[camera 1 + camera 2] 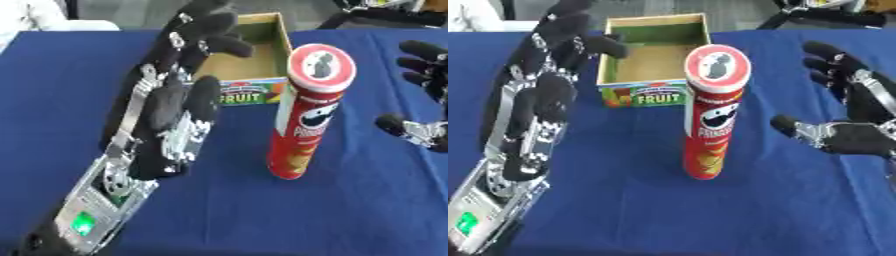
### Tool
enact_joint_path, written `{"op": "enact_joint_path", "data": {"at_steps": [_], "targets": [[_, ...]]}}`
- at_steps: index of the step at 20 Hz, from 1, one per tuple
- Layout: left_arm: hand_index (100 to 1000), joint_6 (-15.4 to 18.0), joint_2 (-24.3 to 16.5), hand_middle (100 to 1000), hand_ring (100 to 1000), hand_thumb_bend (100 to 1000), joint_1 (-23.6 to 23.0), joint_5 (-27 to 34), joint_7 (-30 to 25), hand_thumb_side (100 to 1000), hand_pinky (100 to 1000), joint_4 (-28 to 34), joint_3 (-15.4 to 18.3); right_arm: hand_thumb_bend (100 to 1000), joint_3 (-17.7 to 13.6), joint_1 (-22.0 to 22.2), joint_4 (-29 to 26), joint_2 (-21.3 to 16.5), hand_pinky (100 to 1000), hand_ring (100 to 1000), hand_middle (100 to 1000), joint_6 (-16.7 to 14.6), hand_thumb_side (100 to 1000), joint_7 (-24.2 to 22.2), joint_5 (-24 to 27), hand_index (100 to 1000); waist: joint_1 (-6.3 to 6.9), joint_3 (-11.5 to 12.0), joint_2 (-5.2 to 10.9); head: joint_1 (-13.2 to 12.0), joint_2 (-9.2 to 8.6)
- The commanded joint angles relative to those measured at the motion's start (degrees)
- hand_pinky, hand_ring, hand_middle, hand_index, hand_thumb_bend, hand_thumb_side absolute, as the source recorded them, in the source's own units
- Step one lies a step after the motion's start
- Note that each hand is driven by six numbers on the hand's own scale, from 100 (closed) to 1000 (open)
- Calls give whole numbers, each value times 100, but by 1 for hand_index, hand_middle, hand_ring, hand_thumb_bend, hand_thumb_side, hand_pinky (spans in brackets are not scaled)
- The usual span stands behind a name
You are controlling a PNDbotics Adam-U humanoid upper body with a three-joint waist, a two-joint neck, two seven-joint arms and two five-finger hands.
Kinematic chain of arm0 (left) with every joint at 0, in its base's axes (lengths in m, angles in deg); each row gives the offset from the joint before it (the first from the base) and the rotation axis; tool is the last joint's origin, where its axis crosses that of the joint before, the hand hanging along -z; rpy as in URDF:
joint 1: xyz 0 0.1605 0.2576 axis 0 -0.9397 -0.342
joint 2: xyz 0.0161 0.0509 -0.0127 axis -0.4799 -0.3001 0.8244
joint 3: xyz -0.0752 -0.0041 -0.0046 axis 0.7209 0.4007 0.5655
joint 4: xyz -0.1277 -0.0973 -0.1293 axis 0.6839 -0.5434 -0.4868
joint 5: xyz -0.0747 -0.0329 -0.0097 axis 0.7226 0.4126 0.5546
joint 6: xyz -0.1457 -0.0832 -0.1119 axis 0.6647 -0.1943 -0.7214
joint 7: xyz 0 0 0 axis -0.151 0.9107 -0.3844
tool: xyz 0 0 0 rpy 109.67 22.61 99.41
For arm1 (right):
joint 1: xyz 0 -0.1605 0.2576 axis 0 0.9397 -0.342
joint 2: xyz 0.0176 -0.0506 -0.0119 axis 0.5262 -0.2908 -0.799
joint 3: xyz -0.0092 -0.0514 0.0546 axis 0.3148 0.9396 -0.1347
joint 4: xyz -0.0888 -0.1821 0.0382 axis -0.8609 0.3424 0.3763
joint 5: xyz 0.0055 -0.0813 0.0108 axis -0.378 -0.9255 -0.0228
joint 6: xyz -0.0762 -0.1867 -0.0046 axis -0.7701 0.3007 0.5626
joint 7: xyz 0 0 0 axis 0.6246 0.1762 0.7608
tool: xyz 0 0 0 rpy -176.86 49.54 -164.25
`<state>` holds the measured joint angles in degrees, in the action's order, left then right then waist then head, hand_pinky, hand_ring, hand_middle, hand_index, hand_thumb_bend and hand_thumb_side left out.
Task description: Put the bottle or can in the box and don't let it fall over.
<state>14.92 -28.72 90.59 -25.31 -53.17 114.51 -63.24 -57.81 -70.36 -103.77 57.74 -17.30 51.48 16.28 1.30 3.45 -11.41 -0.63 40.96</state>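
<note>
A tall red Pringles can (710, 115) stands upright on the blue table, its white lid on top. Behind it and a little to its left sits an open cardboard box (654, 62) with "FRUIT" printed on its front wall; nothing shows inside. My left hand (540, 100) is raised to the left of the can, fingers straight and open, reaching up toward the box's left side and apart from the can. At the can's right my right hand (859, 117) hovers open, thumb pointing toward the can, with a gap between them.
A blue cloth covers the table (710, 215). Black equipment legs (833, 17) stand beyond the far edge at the upper right, and something white (35, 15) shows at the upper left corner.
</note>
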Motion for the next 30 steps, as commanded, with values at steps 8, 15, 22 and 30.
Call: {"op": "enact_joint_path", "data": {"at_steps": [8,15,22,30], "targets": [[846,-120,-101,938,697,100,-90,-81,8,672,878,101,43,426,30,48,-105,115,1000,1000,1000,238,353,-236,-27,1000,36,56,25,6,-58],[843,-104,-114,929,689,100,-147,-209,34,663,872,101,62,395,41,68,-105,242,1000,998,1000,236,389,-400,-53,1000,71,82,-35,14,-63],[850,9,-101,921,682,100,-222,-317,194,644,861,101,43,454,67,14,-105,263,1000,1000,1000,291,399,-513,-95,1000,87,98,-67,25,-52],[859,44,-104,924,681,100,-263,-152,314,672,859,101,-11,567,77,-93,-105,230,1000,1000,1000,246,346,-691,-131,1000,62,90,-79,13,-58]]}}
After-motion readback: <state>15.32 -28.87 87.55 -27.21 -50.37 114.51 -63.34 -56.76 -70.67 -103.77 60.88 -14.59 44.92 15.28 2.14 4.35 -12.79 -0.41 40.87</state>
